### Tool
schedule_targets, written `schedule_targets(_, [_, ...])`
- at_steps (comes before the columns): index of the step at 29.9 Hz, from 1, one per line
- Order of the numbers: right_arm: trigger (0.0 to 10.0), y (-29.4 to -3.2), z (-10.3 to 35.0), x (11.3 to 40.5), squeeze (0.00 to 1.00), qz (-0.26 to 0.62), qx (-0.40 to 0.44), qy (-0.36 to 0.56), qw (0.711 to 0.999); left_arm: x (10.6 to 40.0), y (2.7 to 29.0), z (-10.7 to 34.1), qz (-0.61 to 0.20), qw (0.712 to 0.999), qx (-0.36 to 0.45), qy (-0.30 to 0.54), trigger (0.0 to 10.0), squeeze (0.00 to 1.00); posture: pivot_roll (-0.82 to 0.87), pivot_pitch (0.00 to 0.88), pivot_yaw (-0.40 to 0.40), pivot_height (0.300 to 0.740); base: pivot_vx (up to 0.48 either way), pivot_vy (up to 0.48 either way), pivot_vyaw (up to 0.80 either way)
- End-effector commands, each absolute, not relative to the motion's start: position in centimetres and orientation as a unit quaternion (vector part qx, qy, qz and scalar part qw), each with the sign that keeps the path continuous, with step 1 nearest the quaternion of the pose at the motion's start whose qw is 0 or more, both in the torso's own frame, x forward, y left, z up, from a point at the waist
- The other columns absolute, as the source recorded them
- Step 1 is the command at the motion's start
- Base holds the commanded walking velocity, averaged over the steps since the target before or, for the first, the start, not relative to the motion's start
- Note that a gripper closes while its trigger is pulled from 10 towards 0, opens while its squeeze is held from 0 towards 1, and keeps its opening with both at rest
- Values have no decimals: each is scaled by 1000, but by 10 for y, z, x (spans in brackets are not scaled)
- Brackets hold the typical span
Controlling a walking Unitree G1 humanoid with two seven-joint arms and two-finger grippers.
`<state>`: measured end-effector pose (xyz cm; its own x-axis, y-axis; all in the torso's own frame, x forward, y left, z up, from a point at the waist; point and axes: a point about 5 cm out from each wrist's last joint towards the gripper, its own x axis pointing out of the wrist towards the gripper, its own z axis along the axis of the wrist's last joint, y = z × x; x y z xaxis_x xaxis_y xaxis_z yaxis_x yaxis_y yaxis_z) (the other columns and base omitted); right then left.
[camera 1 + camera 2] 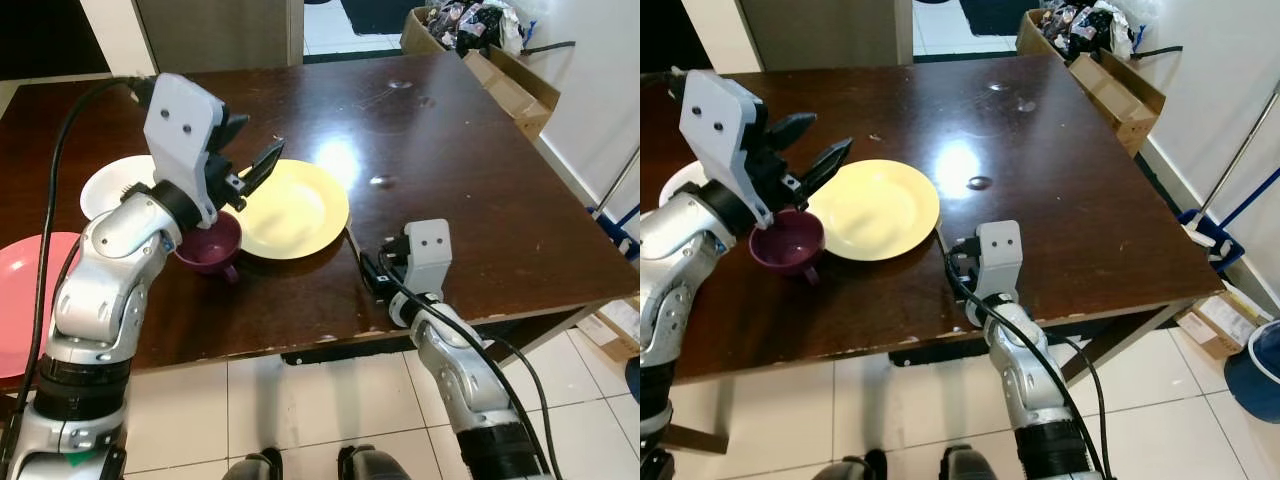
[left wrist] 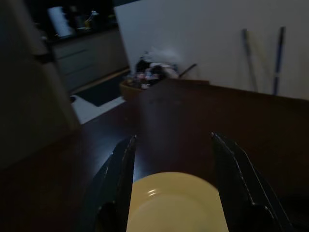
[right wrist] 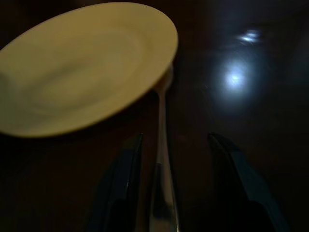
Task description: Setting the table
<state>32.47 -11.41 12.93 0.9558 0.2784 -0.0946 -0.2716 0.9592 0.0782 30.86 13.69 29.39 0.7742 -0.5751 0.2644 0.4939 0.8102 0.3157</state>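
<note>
The right gripper (image 3: 170,188) sits low over the near edge of a dark brown wooden table (image 1: 480,170), its two black fingers spread apart. Between them lies the handle of a silver utensil (image 3: 161,159), flat on the wood; neither finger visibly touches it. Its far end reaches the rim of the yellow plate (image 1: 292,208), and whether it is a spoon or a fork cannot be told.

The left gripper (image 1: 246,160) is raised above the table, fingers spread and holding nothing, pointing over the far-left rim of the yellow plate. In the left wrist view the plate shows between the two fingers. Directly below this gripper stands a dark purple cup (image 1: 210,243), upright, with its handle toward the table's near edge, just beside the yellow plate on its left.

Behind the left arm lies a white plate (image 1: 108,184), partly hidden. A pink plate (image 1: 22,290) sits at the table's near-left corner. Beyond the far-right corner, cardboard boxes (image 1: 500,72) stand on the white tiled floor (image 1: 300,410), one filled with clutter.
</note>
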Motion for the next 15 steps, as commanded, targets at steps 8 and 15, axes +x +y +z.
schedule_targets(8, [10000,-114,120,346,0,135,27,74,988,292,133,255,-414,863,284,-46,10000,0,9,152,83,740,0,0,0])
schedule_targets(15, [10000,-109,113,350,0,150,37,93,984,290,136,237,-416,863,285,-5,10000,0,16,142,93,740,0,0,0])
